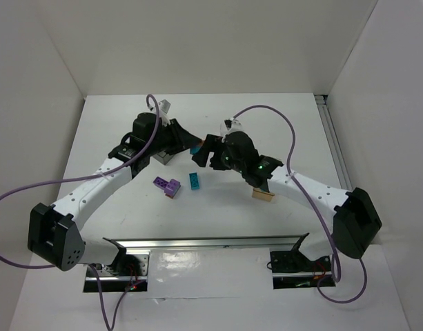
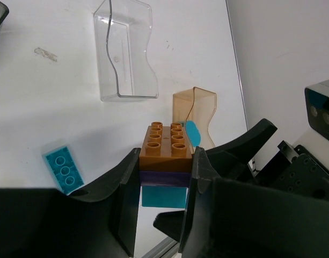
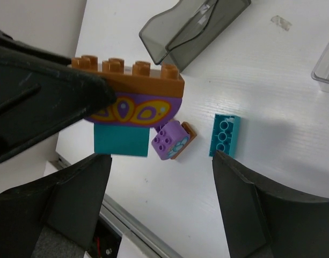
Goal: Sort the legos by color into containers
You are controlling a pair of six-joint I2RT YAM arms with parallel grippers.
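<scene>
Three stacked plastic legos (image 3: pixel 133 107), orange-brown studded brick (image 3: pixel 132 78) over purple piece (image 3: pixel 134 112) over teal block (image 3: pixel 121 141), hang clamped in the left gripper (image 2: pixel 165 161) above the white table (image 1: pixel 266 124), while the right gripper (image 3: pixel 161 161) gapes alongside, seemingly due to pull one free.

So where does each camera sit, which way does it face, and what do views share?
Top external: above and behind the bases, looking down at the table; both arms show.
Left wrist: on the left arm, past the left fingers shut on the stack, toward the clear box and tan box.
Right wrist: on the right arm, between the open right fingers, at that stack and the dark box.
Shared: both wrists see the stack and a loose teal brick.
</scene>
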